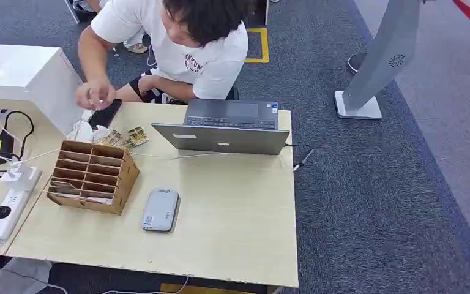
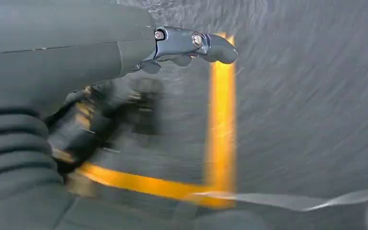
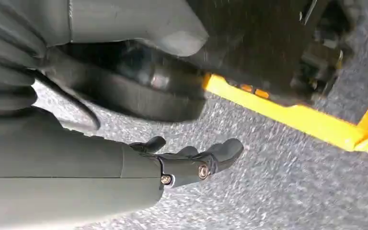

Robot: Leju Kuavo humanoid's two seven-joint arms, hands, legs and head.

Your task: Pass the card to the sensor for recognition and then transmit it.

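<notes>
Pale wood tabletop (image 1: 232,226): brown slotted wooden card rack (image 1: 92,176) at left, cards (image 1: 128,137) just behind it, grey rounded sensor (image 1: 161,209) right of the rack. My left hand (image 2: 124,96) and right hand (image 3: 187,160) hang over grey carpet, fingers apart, holding nothing.

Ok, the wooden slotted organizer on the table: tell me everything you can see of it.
The wooden organizer is a light brown box, apparently thin plywood, divided by partitions into two columns of shallow slots. It lies tilted back on the pale table, openings facing up, near the table's left side. Some slots seem to hold flat cards, though they are too small to read. Loose cards and crumpled white paper lie just behind it; a grey reader sits apart, to its right.
</notes>
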